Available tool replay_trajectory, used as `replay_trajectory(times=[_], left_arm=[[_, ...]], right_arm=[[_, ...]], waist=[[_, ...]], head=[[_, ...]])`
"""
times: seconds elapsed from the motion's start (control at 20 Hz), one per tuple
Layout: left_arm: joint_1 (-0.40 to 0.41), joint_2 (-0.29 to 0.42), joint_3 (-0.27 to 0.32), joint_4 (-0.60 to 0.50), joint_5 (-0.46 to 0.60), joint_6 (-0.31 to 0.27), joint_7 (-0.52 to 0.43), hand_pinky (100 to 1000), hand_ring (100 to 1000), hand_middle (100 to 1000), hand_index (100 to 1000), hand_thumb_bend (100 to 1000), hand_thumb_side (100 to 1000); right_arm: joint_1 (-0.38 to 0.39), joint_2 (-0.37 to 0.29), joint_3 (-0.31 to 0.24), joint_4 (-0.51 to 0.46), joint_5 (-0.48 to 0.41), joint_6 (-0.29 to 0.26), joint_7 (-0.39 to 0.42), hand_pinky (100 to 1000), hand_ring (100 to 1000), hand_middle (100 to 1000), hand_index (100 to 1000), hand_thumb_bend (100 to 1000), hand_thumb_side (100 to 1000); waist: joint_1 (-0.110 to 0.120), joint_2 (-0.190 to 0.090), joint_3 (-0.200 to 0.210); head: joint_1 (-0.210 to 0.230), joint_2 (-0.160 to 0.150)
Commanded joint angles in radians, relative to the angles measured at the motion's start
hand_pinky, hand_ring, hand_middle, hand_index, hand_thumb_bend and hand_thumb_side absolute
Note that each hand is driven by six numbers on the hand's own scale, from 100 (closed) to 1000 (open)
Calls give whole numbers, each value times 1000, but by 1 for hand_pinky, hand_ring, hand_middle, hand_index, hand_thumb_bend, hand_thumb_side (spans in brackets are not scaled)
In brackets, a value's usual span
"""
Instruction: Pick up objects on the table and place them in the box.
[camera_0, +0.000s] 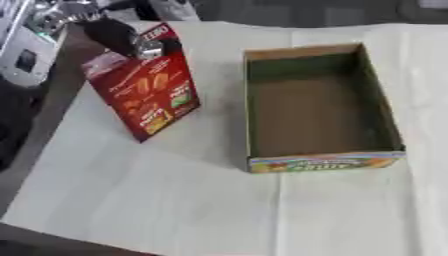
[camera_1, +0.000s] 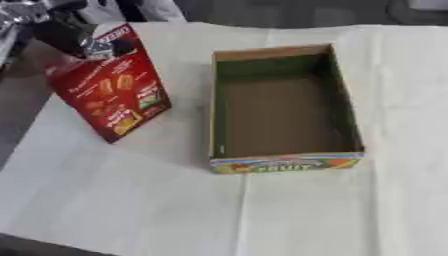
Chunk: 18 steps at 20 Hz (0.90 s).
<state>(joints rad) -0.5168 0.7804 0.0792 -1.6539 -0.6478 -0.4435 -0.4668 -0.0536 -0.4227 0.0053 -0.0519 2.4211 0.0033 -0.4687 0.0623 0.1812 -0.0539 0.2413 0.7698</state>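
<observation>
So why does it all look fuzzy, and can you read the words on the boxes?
Both views are soft all over. In the left eye view the red packet under the left hand shows only smeared print. In the right eye view the box front reads roughly "FRUIT". The light is even, with a faint shadow beside the box.

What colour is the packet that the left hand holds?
Red, with small food pictures; the packet shows best in the left eye view.
</observation>
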Motion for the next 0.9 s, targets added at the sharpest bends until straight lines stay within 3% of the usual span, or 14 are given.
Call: replay_trajectory(times=[0.05, 0.9], left_arm=[[0, 17, 23, 9, -19, -12, -21, 513, 738, 794, 840, 342, 912], [36, 15, 51, 31, -46, -26, -58, 510, 734, 793, 839, 319, 952]], right_arm=[[-2, -11, -2, 3, 4, 0, 2, 453, 564, 640, 750, 100, 1000], [5, -10, -3, 1, -6, 3, -1, 453, 564, 639, 750, 100, 1000]], waist=[[-4, -5, 0], [-1, 0, -3]], head=[[12, 0], [11, 0]])
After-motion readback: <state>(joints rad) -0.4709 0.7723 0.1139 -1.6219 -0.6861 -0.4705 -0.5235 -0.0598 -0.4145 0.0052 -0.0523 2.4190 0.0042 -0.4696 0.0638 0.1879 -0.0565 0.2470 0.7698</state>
